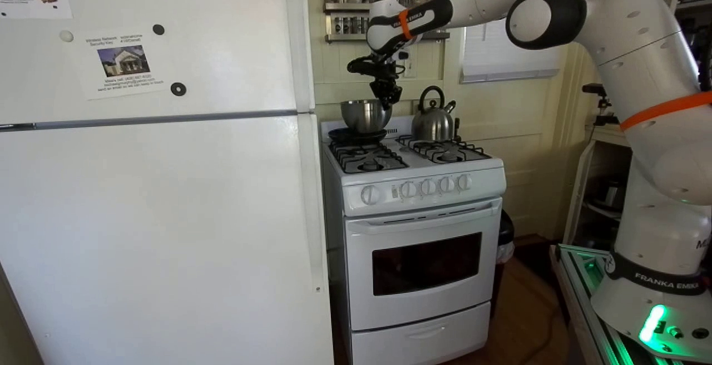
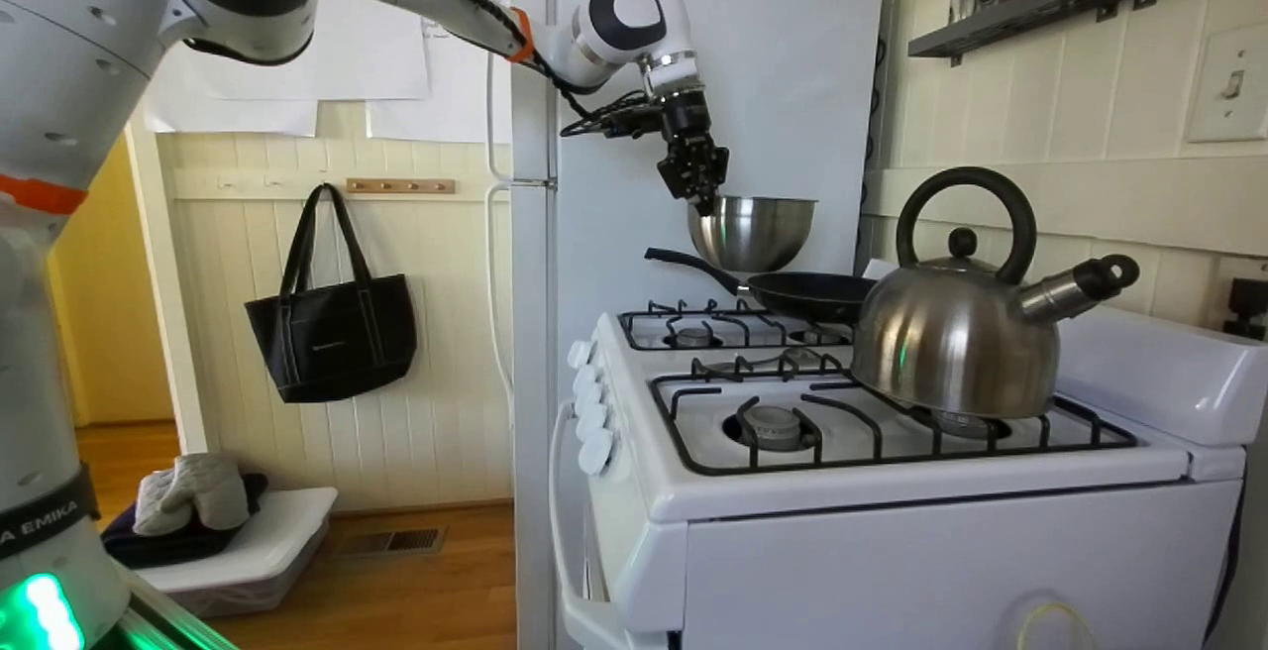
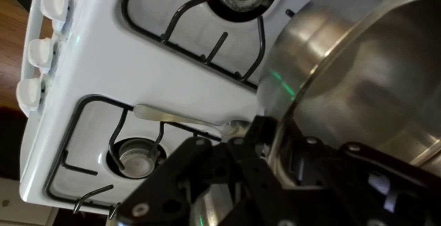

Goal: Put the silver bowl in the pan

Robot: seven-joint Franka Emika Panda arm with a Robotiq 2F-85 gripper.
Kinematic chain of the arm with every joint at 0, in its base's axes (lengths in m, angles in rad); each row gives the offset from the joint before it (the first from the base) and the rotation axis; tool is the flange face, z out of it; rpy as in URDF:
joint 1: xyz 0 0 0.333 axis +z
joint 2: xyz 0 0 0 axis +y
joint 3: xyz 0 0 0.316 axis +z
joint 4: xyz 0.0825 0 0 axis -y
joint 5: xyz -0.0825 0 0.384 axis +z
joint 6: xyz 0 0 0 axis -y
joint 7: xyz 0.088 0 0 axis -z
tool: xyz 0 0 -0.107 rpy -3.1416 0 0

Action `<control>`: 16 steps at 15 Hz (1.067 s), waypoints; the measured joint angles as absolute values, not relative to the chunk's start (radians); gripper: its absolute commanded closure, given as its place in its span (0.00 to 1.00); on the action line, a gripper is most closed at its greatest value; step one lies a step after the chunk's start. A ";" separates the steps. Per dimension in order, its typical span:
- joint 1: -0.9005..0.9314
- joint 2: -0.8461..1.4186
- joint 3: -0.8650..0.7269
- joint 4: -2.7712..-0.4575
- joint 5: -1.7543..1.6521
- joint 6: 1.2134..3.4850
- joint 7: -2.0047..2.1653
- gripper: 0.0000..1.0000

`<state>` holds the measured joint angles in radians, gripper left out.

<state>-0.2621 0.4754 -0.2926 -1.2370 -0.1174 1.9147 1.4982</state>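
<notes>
Stove (image 2: 892,551): silver bowl (image 2: 758,234) mouth-up above pan (image 2: 812,295), pan handle (image 2: 693,263) toward knobs (image 2: 591,420).

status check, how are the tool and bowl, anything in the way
Tool shut on silver bowl at its rim. Held above pan, not yet set in. Kettle to one side, apart from silver bowl, likely no obstacle.

Both exterior views share stove (image 1: 425,232); wrist view close, facing down

I count 1 silver bowl (image 2: 758,236), 1 pan (image 2: 812,295), 1 kettle (image 2: 956,343), 1 spoon (image 3: 179,118), 5 knobs (image 1: 428,187) and 2 grates (image 1: 367,156), left and right.
</notes>
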 measured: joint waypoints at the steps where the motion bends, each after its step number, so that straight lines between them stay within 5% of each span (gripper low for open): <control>1: -0.268 0.508 -0.293 -1.197 -0.104 1.915 1.499 0.96; 16: -0.352 0.859 -0.292 -0.680 -0.068 1.760 1.708 0.96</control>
